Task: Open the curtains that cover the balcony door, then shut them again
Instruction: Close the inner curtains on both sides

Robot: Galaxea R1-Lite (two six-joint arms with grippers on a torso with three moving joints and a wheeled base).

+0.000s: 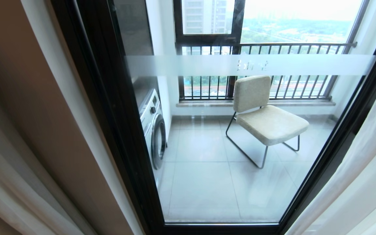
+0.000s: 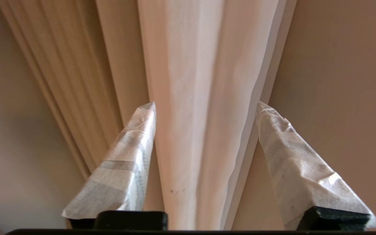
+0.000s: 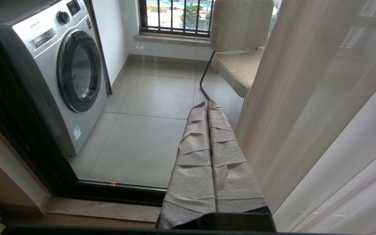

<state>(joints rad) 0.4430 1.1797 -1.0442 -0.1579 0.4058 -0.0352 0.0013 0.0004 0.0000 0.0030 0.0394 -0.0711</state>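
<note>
The curtains are seen drawn to both sides, and the glass of the balcony door is uncovered from frame to frame. The opening half of the task is therefore judged done; the step in hand is judged to be the start of closing.

Left side: thick beige drapes are gathered against the left door frame in the head view. In the left wrist view the left tool is presented to this bundle, its two paper-wrapped fingers spread wide. A pale fold of fabric is lined up in the gap between them. No pinch is seen; whether the fingers brush the cloth cannot be told. The tool is recorded as released, with nothing held.

Next move, as a judgement: the fold has to be taken well between the fingers, the tool clenched on it, and the drape drawn rightward across the glass. A shallow bite is likely to slip off thick pleated cloth.

Centre: a washing machine and a chair are seen beyond the glass, on the balcony floor.

Right side: white sheers hang over the right door frame. The right tool is seen clenched, its fingers pressed together and empty, low before the glass just beside the sheers; it is taken as parked.
</note>
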